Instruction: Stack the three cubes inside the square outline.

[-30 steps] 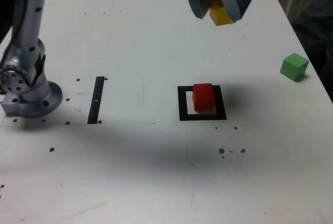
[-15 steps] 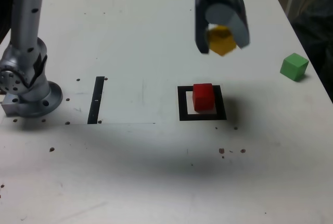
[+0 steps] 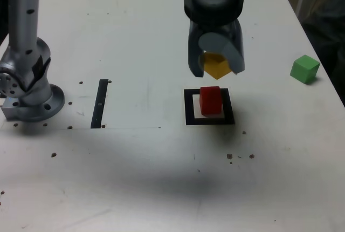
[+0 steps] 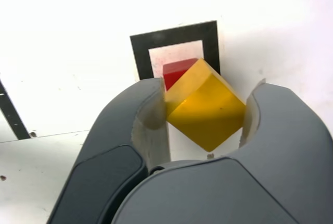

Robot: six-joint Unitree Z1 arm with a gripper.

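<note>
The yellow cube [image 3: 215, 68] was seen clamped between the jaws of the gripper [image 3: 215, 66], held by two opposite corners/edges so it sat diamond-wise rather than flat, as the wrist view [image 4: 205, 107] made plain. It was carried clear of the counter [image 3: 161, 178], just above and slightly behind the red cube [image 3: 211, 100], w/ a gap visible between the two in the exterior view. The red cube was found standing inside the square outline [image 3: 188, 108], on its white centre, prob. as the base of the stack; nothing else was held by the outline. The green cube [image 3: 304, 69] was left alone near the counter's edge at the exterior view's right, well apart from the outline, and is judged to be the last one due. A straight black strip [image 3: 99, 103] lay flat on the counter between the outline and the arm's base [image 3: 29, 94], no part in the job as far as could be judged. Since the yellow cube was gripped tilted, it is judged that a flat landing on the red one could be awkward: a face would need to be squared up, or the cube might roll off when let go. Stack est. one of three in place.
</note>
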